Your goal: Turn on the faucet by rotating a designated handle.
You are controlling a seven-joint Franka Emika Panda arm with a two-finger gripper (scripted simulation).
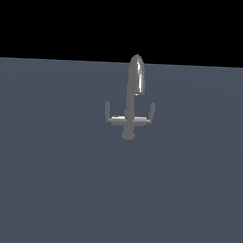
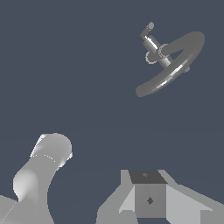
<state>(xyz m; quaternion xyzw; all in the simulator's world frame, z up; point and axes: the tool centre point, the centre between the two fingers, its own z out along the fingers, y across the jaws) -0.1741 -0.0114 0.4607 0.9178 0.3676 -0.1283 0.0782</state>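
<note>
The faucet [image 1: 130, 101] stands upright on the grey floor in the middle of the exterior view, with a tall narrow arched spout and a round base. The handle [image 1: 109, 115] is the crossbar's arm on the exterior view's left, ending in a short upturned tip. The matching arm [image 1: 150, 115] is on the right. In the wrist view the faucet [image 2: 173, 63] is seen from above and far off. Both crossbar arms show there, and I cannot tell which is which. My gripper [image 2: 150, 197] shows as one block with no gap, holds nothing, and is far from the faucet. It is not in the exterior view.
A pale rounded link of my own arm [image 2: 41, 175] shows in the wrist view beside the gripper. The flat grey floor [image 1: 50, 190] spreads all around the faucet.
</note>
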